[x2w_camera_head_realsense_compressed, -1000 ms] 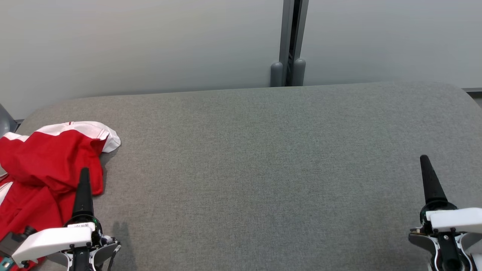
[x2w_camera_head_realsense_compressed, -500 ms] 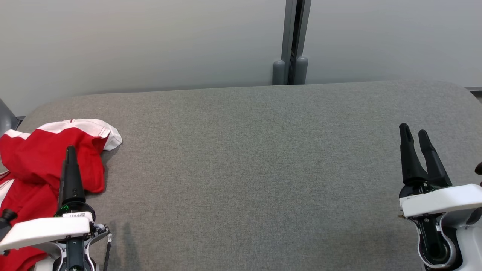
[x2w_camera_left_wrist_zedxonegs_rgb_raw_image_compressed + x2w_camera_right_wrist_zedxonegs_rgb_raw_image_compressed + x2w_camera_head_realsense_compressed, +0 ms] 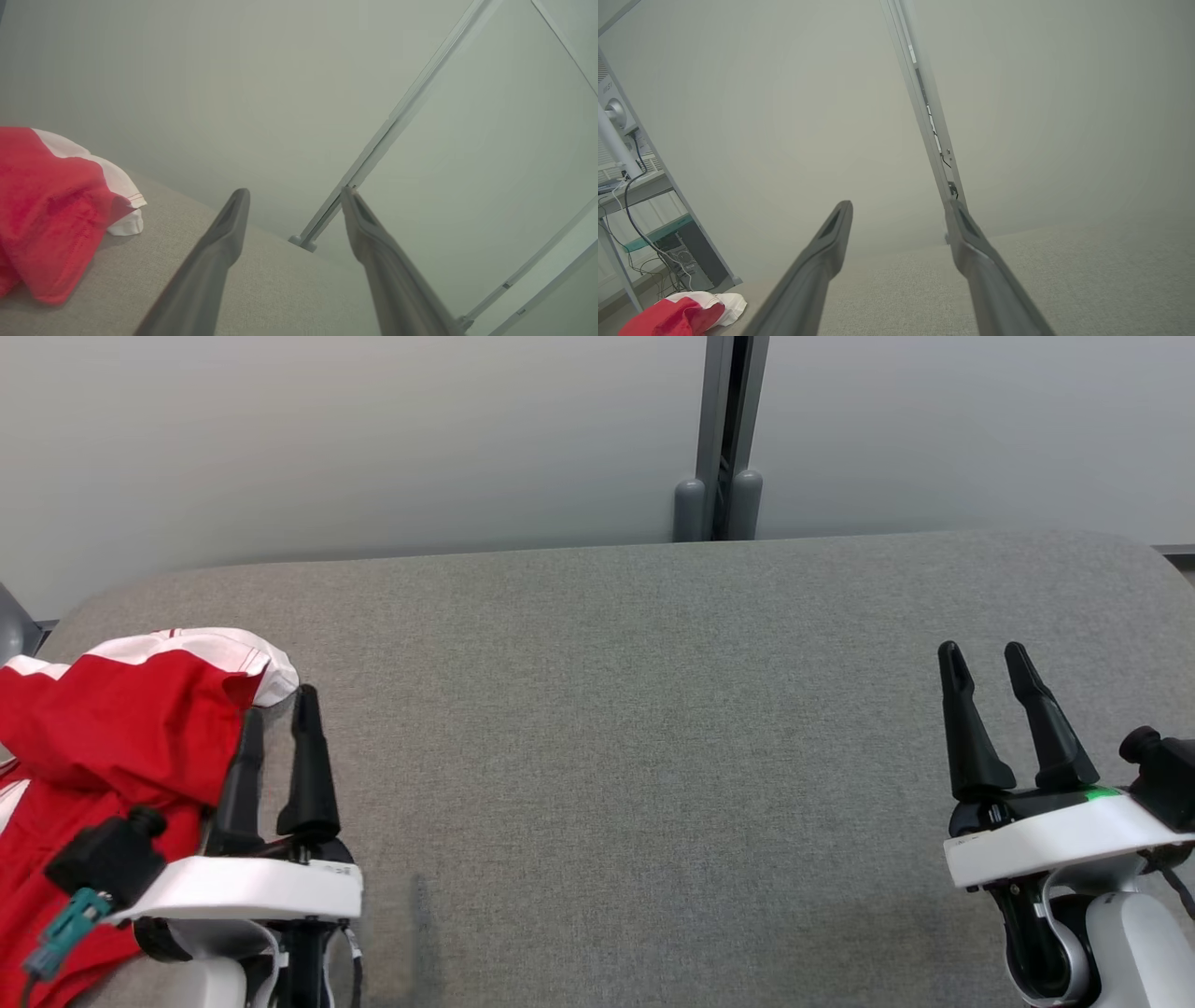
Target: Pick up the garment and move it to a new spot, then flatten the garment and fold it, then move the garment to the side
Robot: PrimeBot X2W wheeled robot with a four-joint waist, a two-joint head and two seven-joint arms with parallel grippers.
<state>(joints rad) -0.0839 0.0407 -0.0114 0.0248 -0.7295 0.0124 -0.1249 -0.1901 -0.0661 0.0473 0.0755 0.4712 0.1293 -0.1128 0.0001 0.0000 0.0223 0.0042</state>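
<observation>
The garment (image 3: 103,747) is a crumpled red cloth with white bands, heaped at the left edge of the grey table (image 3: 635,728). It shows at the left of the left wrist view too, as red garment (image 3: 51,210), and small at the lower left of the right wrist view as garment (image 3: 686,312). My left gripper (image 3: 278,714) stands open just right of the heap's edge, its fingers empty. Over at the table's right side my right gripper (image 3: 982,658) is open and empty, far from the cloth.
A pale partition wall with a grey vertical post (image 3: 724,439) runs behind the table. Off the table's left end stands a desk with cables and a computer case (image 3: 668,252). The table's rounded corners lie at far left and far right.
My left gripper moved right, off the red cloth to its right edge, and turned so both fingers show. The right gripper shifted left and a little up.
</observation>
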